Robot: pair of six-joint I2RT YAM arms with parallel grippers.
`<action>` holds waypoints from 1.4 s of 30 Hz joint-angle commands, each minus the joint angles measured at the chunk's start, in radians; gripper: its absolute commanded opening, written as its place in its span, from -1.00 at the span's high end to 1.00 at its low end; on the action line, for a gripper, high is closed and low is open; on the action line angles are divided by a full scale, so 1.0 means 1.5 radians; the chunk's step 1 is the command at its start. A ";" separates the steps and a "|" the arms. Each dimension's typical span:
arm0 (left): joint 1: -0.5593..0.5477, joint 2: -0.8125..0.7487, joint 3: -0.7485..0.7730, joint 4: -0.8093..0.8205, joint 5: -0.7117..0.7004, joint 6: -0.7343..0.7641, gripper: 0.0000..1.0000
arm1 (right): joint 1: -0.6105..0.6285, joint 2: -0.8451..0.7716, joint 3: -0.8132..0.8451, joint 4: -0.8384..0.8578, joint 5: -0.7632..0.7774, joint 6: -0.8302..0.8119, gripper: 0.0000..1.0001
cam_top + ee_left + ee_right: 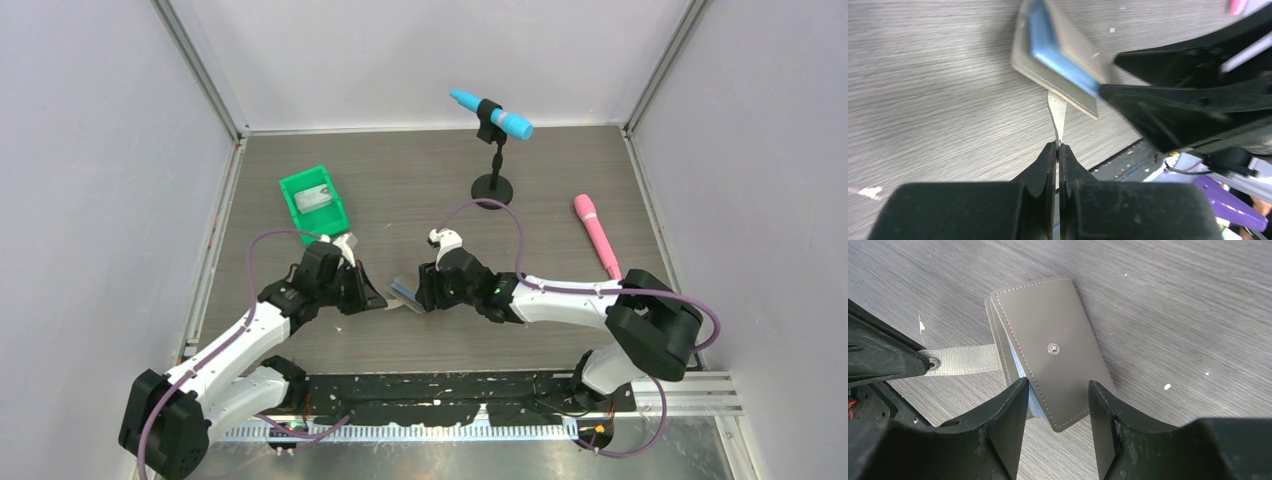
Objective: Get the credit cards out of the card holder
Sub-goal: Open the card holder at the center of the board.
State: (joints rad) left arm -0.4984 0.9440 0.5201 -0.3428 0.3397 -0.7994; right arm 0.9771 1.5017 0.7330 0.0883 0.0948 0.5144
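Observation:
The card holder [1053,345] is folded nearly shut, grey side up with a metal snap stud, between the two grippers near the table's front [403,291]. A pale blue inner edge shows in the left wrist view [1058,55]. My left gripper [1057,144] is shut on the holder's grey tab [1057,115], which is stretched out sideways [965,360]. My right gripper [1057,386] is open, its fingers either side of the holder's near corner; the left finger [1013,405] is against the blue edge. No credit cards show in the holder.
A green plastic bin [330,215] at the back left holds a small flat grey piece [313,197]. A blue microphone on a black stand [492,185] is at the back, a pink microphone [597,235] lies at the right. Grey walls enclose the table.

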 commanded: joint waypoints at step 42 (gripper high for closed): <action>-0.002 -0.028 0.012 0.045 0.075 -0.004 1.00 | -0.106 -0.209 -0.018 -0.043 -0.134 0.010 -0.11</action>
State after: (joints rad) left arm -0.4984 0.8906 0.5194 -0.3393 0.4046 -0.7975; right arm 0.8204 1.1847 0.6670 -0.0551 -0.0181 0.5289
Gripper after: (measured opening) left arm 0.022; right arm 0.553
